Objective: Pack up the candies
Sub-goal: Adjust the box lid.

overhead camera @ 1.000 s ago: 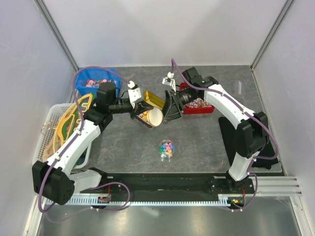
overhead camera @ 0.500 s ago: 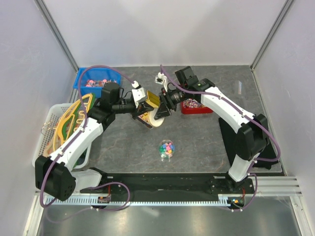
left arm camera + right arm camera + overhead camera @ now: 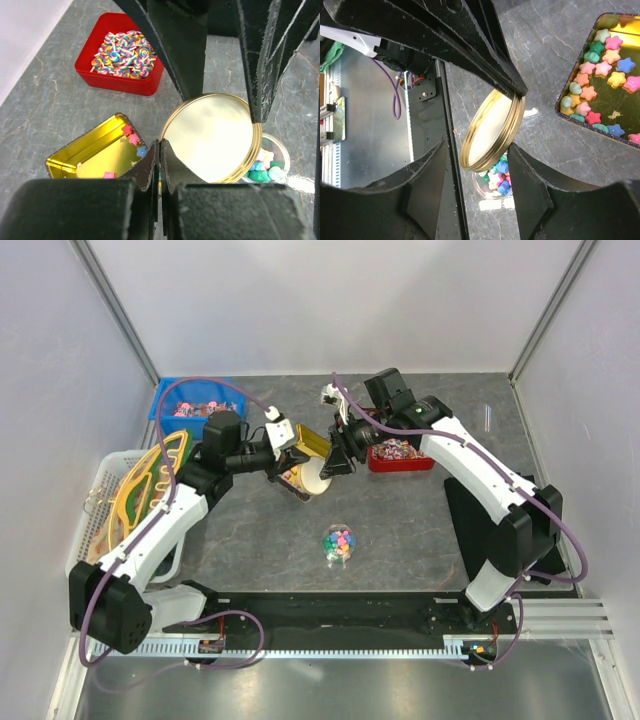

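Note:
My left gripper (image 3: 160,145) is shut on the rim of a round gold lid (image 3: 210,137) and holds it tilted above the table. My right gripper (image 3: 476,145) is open, one finger on each side of that lid (image 3: 492,132); the right finger is very near its rim. Below the lid stands a small clear jar (image 3: 496,180) filled with mixed coloured candies (image 3: 340,540). More star-shaped candies (image 3: 600,60) lie in an open gold tin (image 3: 85,160). In the top view the two grippers meet at the lid (image 3: 316,478), left gripper (image 3: 297,455), right gripper (image 3: 335,462).
A red bin (image 3: 100,82) of swirled wrapped sweets sits behind the right gripper. A blue bin (image 3: 180,392) of wrapped sweets is at the back left. A white basket (image 3: 108,468) holding green and yellow items stands at the left edge. Black cloth at right (image 3: 462,515).
My right gripper has moved left and closed in around the lid. My left gripper has kept hold of the lid and shifted slightly right.

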